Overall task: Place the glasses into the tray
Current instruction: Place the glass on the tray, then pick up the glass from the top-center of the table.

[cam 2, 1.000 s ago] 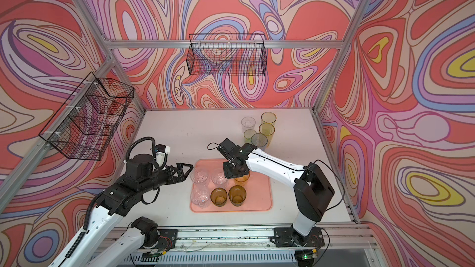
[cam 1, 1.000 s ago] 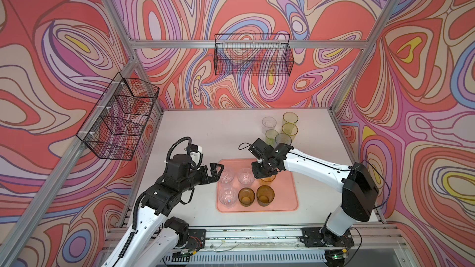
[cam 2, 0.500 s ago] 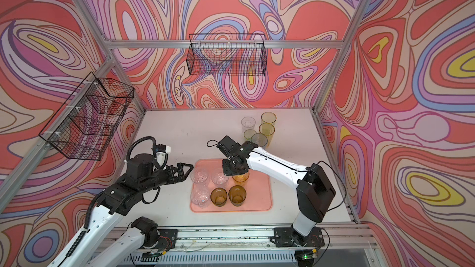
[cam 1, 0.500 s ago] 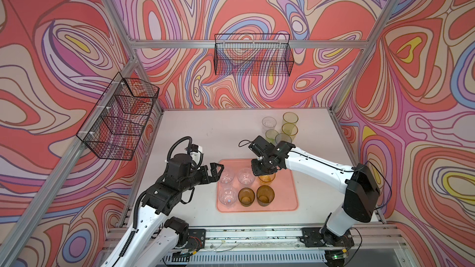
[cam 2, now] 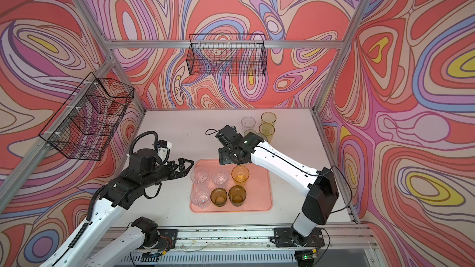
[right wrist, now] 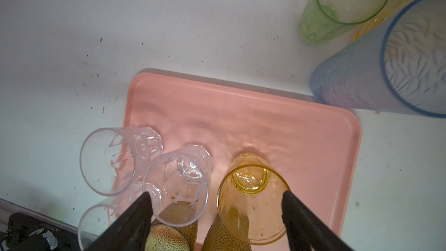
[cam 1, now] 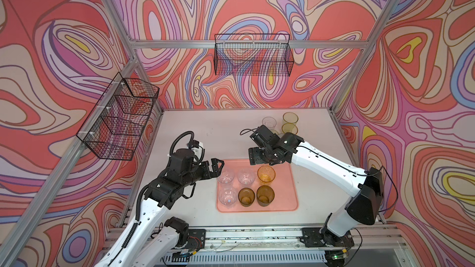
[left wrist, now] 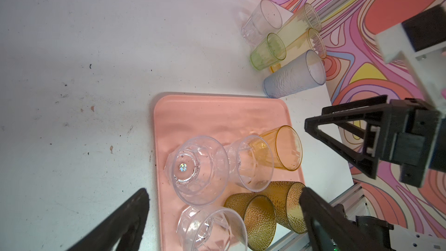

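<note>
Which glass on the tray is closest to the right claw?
The smooth orange tumbler, in the tray's far row beside two clear glasses. The right claw hangs open above it; the two dimpled brown tumblers stand nearer the robot.

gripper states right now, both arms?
Left gripper: open, holding nothing.
Right gripper: open, jaws apart over the smooth amber see-through tumbler standing on the flat salmon-pink tray, not gripping it.

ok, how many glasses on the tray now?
6 on the tray. Far row: clear glass, clear glass, amber glass. Near row: clear glass, brown glass, brown glass. None seem hidden.
</note>
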`<state>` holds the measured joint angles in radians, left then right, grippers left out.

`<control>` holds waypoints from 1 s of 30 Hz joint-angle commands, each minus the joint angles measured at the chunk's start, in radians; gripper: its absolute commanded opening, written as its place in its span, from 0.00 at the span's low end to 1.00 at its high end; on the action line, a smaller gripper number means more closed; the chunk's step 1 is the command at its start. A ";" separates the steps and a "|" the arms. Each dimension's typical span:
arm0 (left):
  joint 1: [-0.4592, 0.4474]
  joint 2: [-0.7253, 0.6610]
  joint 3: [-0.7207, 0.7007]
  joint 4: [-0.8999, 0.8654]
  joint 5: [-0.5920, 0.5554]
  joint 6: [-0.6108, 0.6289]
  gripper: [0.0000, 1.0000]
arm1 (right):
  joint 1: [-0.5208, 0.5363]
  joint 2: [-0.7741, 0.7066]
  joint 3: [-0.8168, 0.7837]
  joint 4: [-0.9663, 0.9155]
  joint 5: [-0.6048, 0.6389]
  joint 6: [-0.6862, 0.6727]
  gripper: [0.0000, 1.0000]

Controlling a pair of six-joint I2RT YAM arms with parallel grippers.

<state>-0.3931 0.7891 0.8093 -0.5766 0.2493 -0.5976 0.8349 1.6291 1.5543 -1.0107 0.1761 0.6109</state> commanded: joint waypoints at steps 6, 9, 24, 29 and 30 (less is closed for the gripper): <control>-0.002 0.101 0.065 0.059 0.015 0.005 1.00 | -0.049 -0.076 0.029 0.008 0.061 -0.090 0.91; -0.005 0.100 0.070 0.068 0.017 0.006 1.00 | -0.135 -0.037 0.046 0.045 -0.011 -0.130 0.87; -0.006 -0.019 0.052 0.034 -0.005 0.037 1.00 | -0.231 0.306 0.358 0.059 -0.052 -0.209 0.73; -0.007 -0.023 0.051 0.030 0.000 0.032 1.00 | -0.251 0.380 0.402 0.067 -0.044 -0.217 0.70; -0.006 -0.024 0.050 0.030 -0.001 0.033 1.00 | -0.255 0.398 0.415 0.064 -0.039 -0.219 0.70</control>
<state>-0.3958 0.7773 0.8440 -0.5308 0.2584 -0.5762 0.5896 1.9911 1.9312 -0.9516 0.1192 0.4099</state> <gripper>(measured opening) 0.999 0.699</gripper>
